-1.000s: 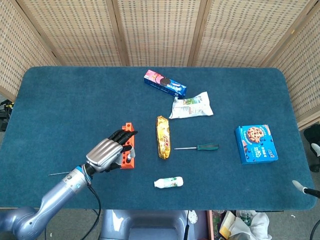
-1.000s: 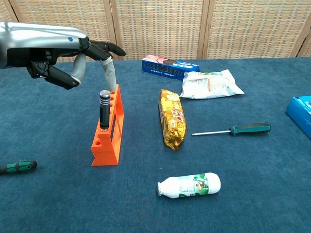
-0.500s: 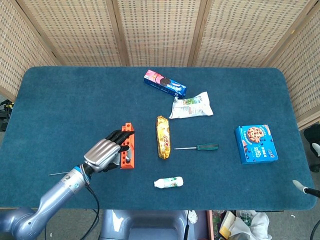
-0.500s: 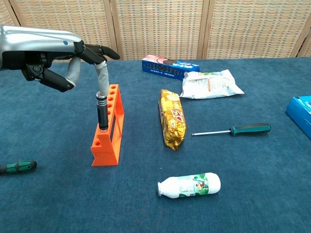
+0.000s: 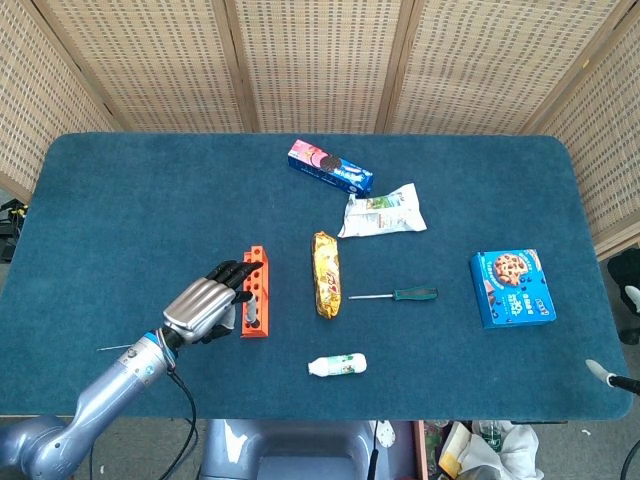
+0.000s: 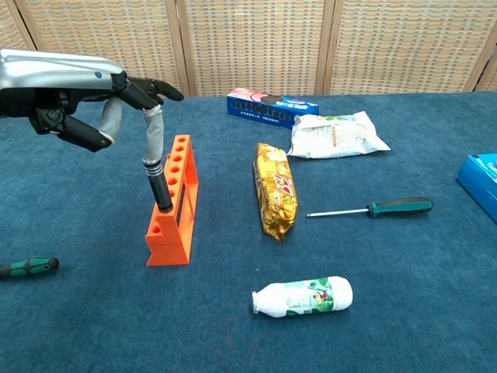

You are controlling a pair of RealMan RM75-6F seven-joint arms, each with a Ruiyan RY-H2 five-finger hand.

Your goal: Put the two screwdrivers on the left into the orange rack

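Note:
An orange rack [image 5: 259, 285] [image 6: 173, 225] stands left of the table's middle. A black-handled screwdriver [image 6: 160, 189] sits in one of its near holes, its top leaning left. My left hand [image 5: 203, 304] [image 6: 84, 106] hovers over the rack's left side with its fingers spread. One grey-tipped finger [image 6: 151, 134] touches the top of the black handle. A green-handled screwdriver [image 6: 29, 266] lies on the cloth near the left front edge; only its thin shaft [image 5: 113, 347] shows in the head view. Only the fingertips of my right hand are visible, at the right edge of the head view.
Right of the rack lie a gold snack bag [image 5: 325, 273], another green-handled screwdriver [image 5: 400, 294] and a white bottle [image 5: 337, 365]. A blue cookie pack [image 5: 330, 167] and a white pouch [image 5: 380, 212] lie further back. A blue biscuit box [image 5: 511, 287] is at the right.
My left hand has drifted left and slightly nearer. The black-handled screwdriver now tilts left under the finger.

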